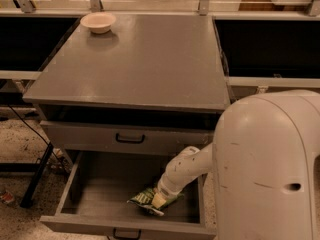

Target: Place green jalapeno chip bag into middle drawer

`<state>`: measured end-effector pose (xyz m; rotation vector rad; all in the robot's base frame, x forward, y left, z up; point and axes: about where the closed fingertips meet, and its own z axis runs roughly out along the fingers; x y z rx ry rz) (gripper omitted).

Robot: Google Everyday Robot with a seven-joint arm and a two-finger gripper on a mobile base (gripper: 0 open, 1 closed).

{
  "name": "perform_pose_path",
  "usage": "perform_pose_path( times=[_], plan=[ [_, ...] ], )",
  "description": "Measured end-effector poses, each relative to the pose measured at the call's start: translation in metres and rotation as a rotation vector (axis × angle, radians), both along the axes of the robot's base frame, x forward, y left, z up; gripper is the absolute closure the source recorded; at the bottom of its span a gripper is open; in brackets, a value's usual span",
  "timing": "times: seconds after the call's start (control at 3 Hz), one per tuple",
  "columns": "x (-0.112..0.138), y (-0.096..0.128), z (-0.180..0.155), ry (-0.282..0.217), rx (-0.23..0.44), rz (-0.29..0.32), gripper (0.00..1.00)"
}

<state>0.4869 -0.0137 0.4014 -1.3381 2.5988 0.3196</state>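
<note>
The middle drawer (95, 181) is pulled out wide open below the cabinet's upper drawer front (127, 138). The green jalapeno chip bag (142, 198) lies inside it, on the drawer floor near the front right. My gripper (159, 200) reaches down into the drawer from the right and sits right at the bag, touching it. My white arm (187, 166) slants down from my large white body (267, 169) to the gripper.
A small cream bowl (98, 22) stands at the back left of the grey cabinet top (140, 59). Dark bins flank the cabinet on both sides. A black stand leg (35, 174) leans at the lower left on the speckled floor.
</note>
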Motion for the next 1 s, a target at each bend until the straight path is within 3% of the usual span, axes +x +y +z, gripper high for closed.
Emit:
perform_pose_path(
  times=[0.33, 1.0],
  plan=[
    [0.0000, 0.0000, 0.0000, 0.000, 0.000, 0.000, 0.05],
    [0.0000, 0.0000, -0.0001, 0.000, 0.000, 0.000, 0.00]
  ],
)
